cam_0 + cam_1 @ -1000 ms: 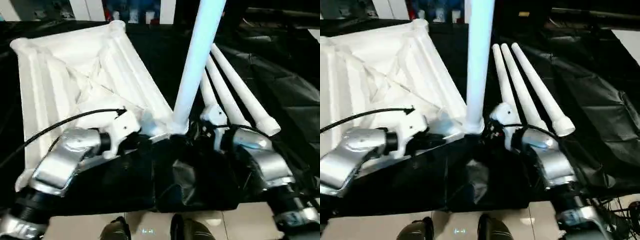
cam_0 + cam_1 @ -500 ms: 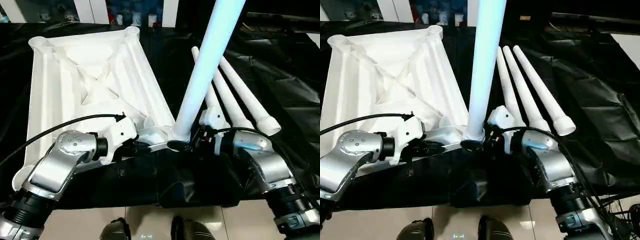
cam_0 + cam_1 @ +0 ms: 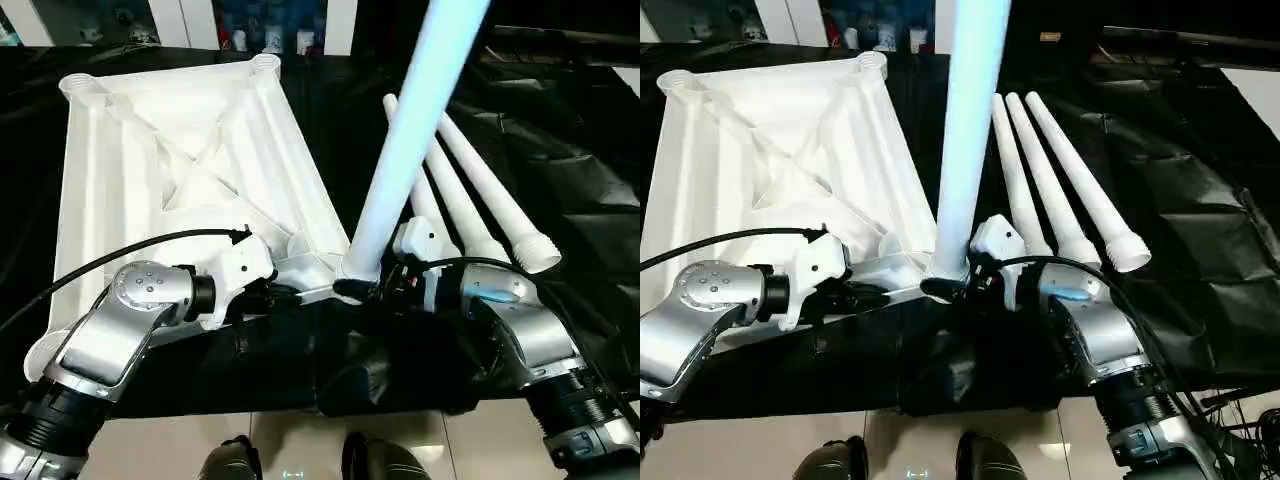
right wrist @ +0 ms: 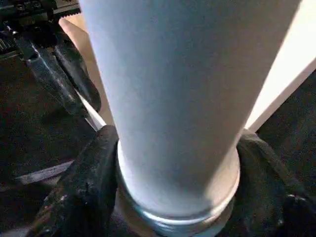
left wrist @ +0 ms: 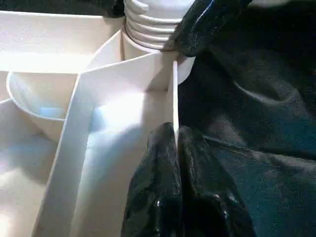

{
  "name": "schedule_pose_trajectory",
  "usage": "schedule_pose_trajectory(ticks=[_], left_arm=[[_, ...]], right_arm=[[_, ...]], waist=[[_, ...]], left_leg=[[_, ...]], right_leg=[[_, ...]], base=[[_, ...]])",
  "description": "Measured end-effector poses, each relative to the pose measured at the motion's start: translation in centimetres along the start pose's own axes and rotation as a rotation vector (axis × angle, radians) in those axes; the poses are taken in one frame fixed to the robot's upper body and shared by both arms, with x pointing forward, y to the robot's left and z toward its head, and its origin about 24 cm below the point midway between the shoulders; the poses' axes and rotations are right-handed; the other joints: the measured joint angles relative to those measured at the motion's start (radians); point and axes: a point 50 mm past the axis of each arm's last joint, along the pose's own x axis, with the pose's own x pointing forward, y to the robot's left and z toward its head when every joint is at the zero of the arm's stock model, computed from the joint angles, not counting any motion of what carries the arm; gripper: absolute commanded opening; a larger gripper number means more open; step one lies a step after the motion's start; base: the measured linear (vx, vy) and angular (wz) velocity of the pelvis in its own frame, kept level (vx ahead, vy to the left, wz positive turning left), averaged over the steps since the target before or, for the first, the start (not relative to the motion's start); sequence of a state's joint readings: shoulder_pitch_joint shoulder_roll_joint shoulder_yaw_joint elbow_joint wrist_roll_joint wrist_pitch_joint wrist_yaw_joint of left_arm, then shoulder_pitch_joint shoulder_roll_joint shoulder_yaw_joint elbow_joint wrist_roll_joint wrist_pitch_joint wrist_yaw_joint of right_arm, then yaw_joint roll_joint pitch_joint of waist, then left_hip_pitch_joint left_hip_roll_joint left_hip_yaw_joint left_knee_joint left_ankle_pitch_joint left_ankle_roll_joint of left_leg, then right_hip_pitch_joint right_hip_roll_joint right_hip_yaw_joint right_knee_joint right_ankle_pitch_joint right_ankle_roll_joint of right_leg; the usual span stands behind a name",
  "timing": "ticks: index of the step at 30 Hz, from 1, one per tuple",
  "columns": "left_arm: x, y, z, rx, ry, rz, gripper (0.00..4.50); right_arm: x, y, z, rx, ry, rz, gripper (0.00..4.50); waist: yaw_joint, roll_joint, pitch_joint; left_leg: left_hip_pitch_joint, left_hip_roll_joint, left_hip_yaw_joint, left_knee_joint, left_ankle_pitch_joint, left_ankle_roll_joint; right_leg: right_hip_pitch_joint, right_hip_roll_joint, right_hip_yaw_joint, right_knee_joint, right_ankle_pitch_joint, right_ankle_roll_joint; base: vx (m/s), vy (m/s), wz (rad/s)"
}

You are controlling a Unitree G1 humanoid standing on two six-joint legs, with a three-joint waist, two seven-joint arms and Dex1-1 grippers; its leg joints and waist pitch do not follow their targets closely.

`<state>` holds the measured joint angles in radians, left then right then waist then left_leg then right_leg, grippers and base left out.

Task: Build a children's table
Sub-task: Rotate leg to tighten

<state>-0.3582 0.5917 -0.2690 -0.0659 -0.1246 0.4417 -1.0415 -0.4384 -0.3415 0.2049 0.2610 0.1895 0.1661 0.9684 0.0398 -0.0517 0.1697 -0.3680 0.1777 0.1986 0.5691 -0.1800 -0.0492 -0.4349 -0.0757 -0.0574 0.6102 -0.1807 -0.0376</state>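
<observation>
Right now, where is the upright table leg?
In the eye views the upright leg stands at centre, its base in the tabletop's near right corner socket, between the right gripper's fingers.

The right gripper (image 3: 952,285) now has its fingers (image 4: 86,185) closed in around the upright leg (image 3: 405,150), hugging its base.

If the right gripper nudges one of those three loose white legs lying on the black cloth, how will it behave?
The loose white tubular legs would probably roll, being round, and likely curve since they taper. They look stiff, hollow plastic, so probably light. The wrinkled black cloth might slow them.
</observation>
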Motion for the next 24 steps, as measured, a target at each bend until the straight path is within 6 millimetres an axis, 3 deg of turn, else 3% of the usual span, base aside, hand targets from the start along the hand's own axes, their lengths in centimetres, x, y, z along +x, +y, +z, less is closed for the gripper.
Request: schedule_pose_trajectory(ticks=[14, 24], left_arm=[[0.4, 0.3, -0.1, -0.030, -0.008, 0.037, 0.00], [5.8, 2.5, 2.1, -0.172, -0.040, 0.330, 0.00]], right_arm=[[0.8, -0.1, -0.5, 0.055, -0.033, -0.080, 2.72], [4.5, -3.0, -0.7, 0.314, -0.087, -0.684, 2.72]], waist=[[-0.004, -0.002, -0.001], [-0.008, -0.001, -0.003]], left_leg=[[0.002, 0.000, 0.000, 0.004, 0.001, -0.001], [0.018, -0.002, -0.003, -0.002, 0.002, -0.015]], right_leg=[[0.002, 0.000, 0.001, 0.004, 0.001, -0.001], [0.018, -0.001, 0.002, -0.008, -0.003, 0.009]], base=[[0.000, 0.000, 0.00], [-0.005, 0.000, 0.00]])
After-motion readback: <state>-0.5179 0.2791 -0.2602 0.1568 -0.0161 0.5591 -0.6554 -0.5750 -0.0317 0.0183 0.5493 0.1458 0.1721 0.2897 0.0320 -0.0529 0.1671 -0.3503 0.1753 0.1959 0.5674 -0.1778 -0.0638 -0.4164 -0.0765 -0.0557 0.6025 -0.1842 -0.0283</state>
